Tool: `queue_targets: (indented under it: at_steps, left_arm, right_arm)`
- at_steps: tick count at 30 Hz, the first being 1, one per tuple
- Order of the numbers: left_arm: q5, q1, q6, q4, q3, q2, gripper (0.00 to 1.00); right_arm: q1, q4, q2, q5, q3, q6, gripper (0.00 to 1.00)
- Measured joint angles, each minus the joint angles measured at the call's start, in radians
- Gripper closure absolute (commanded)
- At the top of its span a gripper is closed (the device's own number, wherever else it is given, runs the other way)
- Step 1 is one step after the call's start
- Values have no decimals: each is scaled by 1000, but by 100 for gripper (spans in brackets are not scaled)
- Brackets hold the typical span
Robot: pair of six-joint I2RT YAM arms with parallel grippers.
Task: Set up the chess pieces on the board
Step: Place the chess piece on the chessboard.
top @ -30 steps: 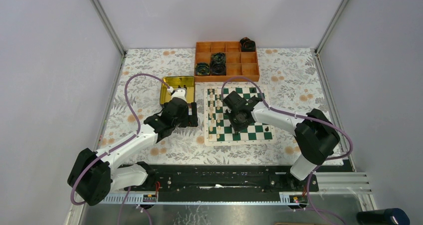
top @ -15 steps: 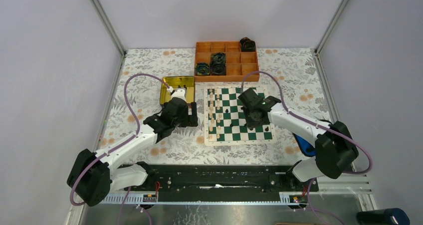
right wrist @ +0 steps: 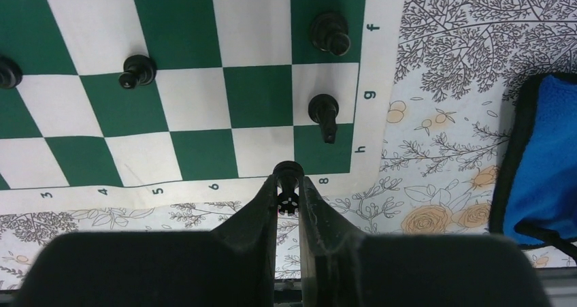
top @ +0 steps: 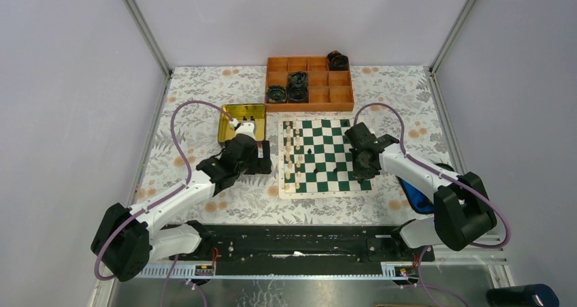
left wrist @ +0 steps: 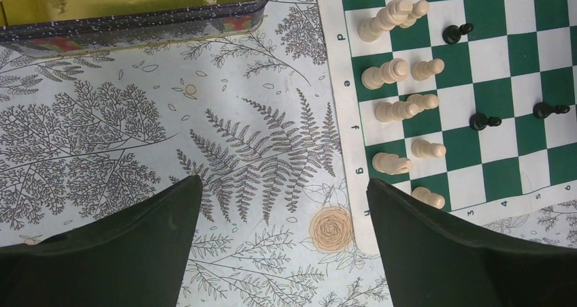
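The green and white board [top: 326, 193] lies mid-table. Cream-white pieces [top: 292, 158] stand in two columns along its left side, also in the left wrist view [left wrist: 394, 72]. A few black pieces [right wrist: 324, 109] stand on the board's right files, and three black pawns sit near the middle. My right gripper [right wrist: 288, 190] is shut on a black rook [right wrist: 288, 172], held over the board's near right corner [top: 362, 168]. My left gripper [left wrist: 282, 184] is open and empty over the tablecloth just left of the board [top: 262, 161].
A shiny yellow tin [top: 235, 108] sits behind the left gripper. An orange compartment tray [top: 340, 105] with dark cable rolls [top: 297, 84] stands at the back. A blue object [right wrist: 544, 164] lies right of the board's near corner.
My right gripper has moved from the board's middle to its near right corner, carrying the black rook. The left arm has not moved.
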Motion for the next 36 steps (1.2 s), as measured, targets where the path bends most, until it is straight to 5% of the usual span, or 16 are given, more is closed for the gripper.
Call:
queue_targets:
  at_steps: [36]
  left_arm:
    - [-8,-16,0,-8,0,-3,1]
  right_arm:
    - [-132,34,80,-72,-30,4,89]
